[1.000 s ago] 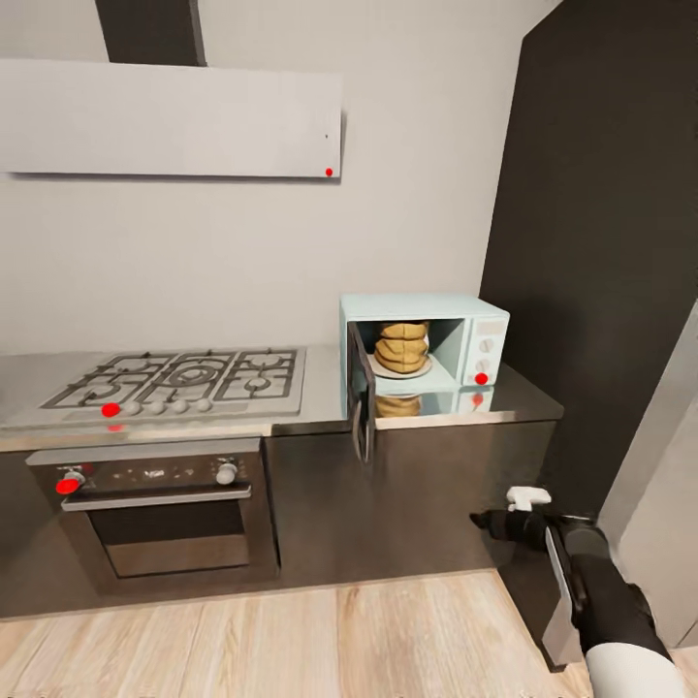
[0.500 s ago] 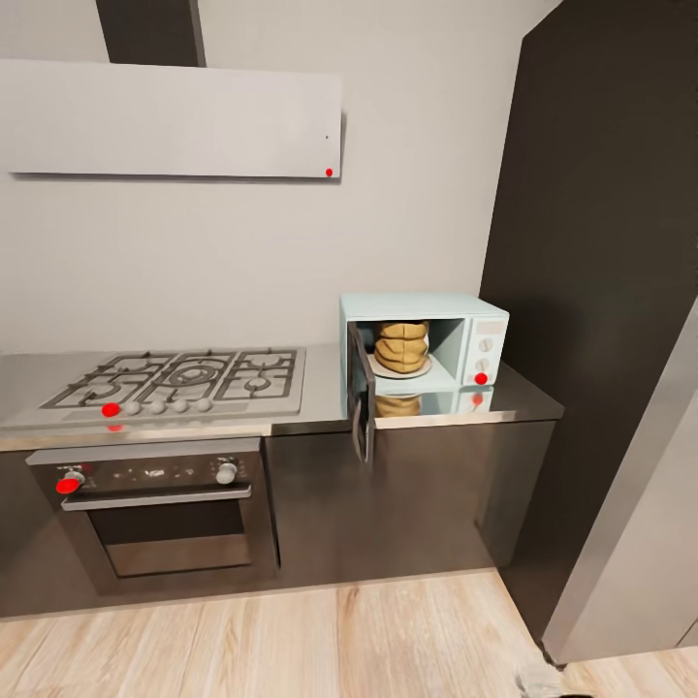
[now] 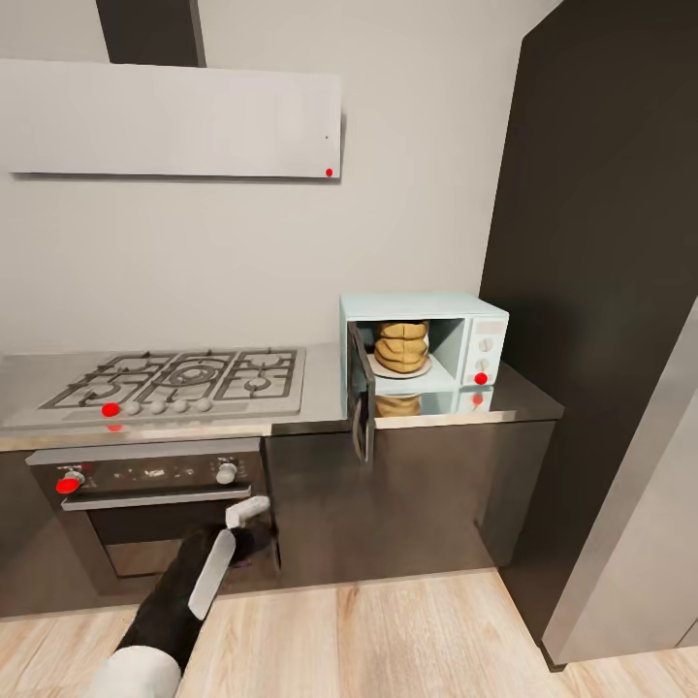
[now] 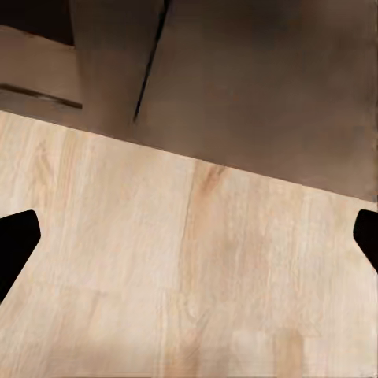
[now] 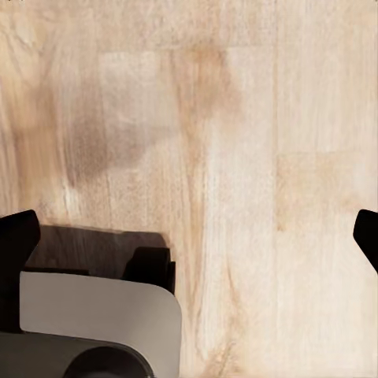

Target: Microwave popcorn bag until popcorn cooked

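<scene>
Popcorn bag (image 3: 402,346), tan and crumpled, stands upright inside the microwave (image 3: 424,351), on a pale round plate (image 3: 399,368) in the cavity. Microwave is the mint-blue box at the right end of the countertop (image 3: 523,396), its dark glass door (image 3: 362,392) swung wide open toward the left, hanging out over the cabinet front. White control panel with two knobs on the right side of the box; a red dot on the lower knob. The glossy counter mirrors bag and panel just in front of the box. Left of the microwave, a gas hob (image 3: 179,379) set into the counter, and a built-in oven (image 3: 155,509) under it. Left gripper (image 3: 254,523) in the head view, low down, in front of the oven door near its right edge, well below and left of the microwave; black forearm with a white strip leads up to it from the bottom edge. Left wrist view: left gripper (image 4: 189,236) fingers spread wide, dark tips just at the opposite frame edges, nothing between them, wood floor (image 4: 181,276) and dark cabinet base beyond. Right wrist view: right gripper (image 5: 189,232) likewise spread wide and holding nothing, looking down at wood floor (image 5: 236,118) and part of the robot's grey base (image 5: 94,323).
</scene>
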`<state>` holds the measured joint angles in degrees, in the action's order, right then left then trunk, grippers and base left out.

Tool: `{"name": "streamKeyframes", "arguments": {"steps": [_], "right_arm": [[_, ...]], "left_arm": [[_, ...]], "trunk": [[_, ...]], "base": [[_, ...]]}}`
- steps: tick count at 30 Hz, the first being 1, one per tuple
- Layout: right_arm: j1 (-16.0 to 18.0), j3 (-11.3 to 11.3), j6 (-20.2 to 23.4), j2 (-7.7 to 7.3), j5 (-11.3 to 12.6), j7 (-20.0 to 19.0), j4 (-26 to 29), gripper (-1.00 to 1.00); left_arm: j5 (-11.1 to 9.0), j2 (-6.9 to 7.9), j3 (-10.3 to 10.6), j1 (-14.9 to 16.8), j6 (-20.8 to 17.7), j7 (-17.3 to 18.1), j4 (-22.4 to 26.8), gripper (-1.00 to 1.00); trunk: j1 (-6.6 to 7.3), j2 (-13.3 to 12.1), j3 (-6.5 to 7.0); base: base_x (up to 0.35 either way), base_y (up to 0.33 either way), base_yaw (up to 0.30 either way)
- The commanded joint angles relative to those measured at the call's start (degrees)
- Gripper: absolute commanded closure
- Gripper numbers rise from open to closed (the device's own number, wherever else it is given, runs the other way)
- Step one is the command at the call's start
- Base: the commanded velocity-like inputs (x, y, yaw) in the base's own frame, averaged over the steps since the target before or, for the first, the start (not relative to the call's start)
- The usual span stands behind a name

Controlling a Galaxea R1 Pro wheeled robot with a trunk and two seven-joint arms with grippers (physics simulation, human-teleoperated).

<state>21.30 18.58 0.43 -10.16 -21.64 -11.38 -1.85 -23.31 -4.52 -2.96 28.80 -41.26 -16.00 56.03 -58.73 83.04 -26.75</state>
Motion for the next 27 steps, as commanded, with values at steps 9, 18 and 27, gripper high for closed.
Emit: {"name": "streamKeyframes", "arguments": {"steps": [9,18,27], "right_arm": [[-0.2,0.7,0.5,0.25,-0.3,0.5,-0.1,-1.0],[-0.4,0.3,0.1,0.4,-0.7,0.5,-0.1,-1.0],[-0.4,0.3,0.3,0.42,-0.6,0.7,-0.1,-1.0]], "left_arm": [[-0.3,-3.18,-0.1,21.1,-0.2,-0.7,-5.3,-1.0],[-0.4,-4.86,1.6,22.4,-0.2,-1.2,-2.0,-1.0],[-0.5,-5.14,1.7,22.5,0.3,-0.8,-1.1,-1.0]], "trunk": [[0.0,0.0,-0.05],[0.0,0.0,-0.05],[0.0,0.0,-0.05]], "base": [[0.0,0.0,0.0],[0.001,0.0,0.0],[0.233,0.0,-0.001]]}}
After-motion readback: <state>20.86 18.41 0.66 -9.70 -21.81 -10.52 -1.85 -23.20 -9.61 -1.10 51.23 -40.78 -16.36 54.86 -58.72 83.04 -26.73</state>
